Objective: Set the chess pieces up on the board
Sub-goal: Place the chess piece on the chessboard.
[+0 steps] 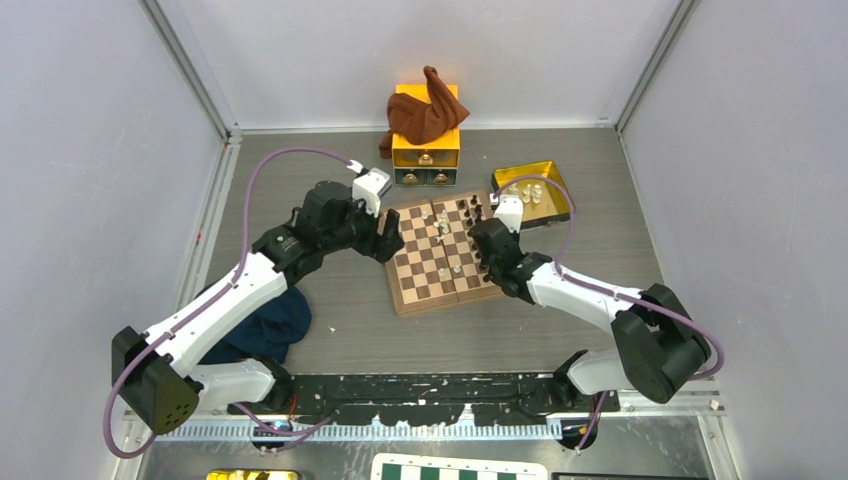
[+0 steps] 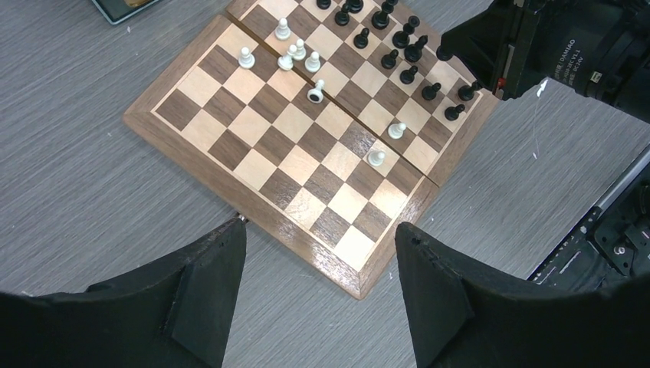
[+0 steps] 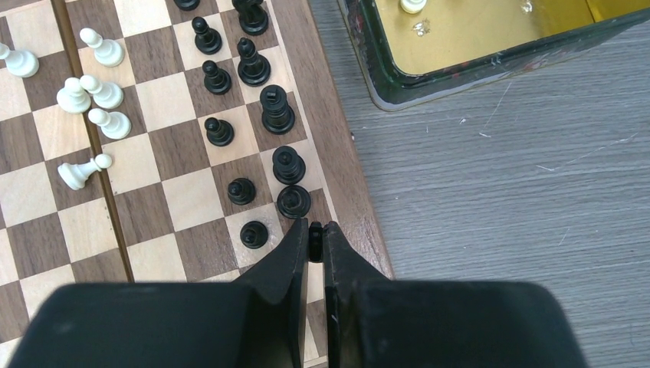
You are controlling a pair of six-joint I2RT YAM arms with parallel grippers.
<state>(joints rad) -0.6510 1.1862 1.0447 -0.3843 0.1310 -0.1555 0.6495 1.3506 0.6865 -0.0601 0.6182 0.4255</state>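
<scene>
Hovering low in the right wrist view, the right gripper [image 3: 315,228] pinches a small dark piece [image 3: 315,236] above the right edge of the board [image 3: 337,146]; the left gripper [image 2: 320,226] hangs wide open, empty. Lowering askew could topple the neighbouring black pieces [image 3: 277,110].

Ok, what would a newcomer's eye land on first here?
The board mid-table, dark pieces ranked along the edge facing the yellow tray, white pieces huddled near the centre fold, one toppled. The right gripper appears pinched on a dark piece at that edge; the left gripper hangs open opposite.
</scene>
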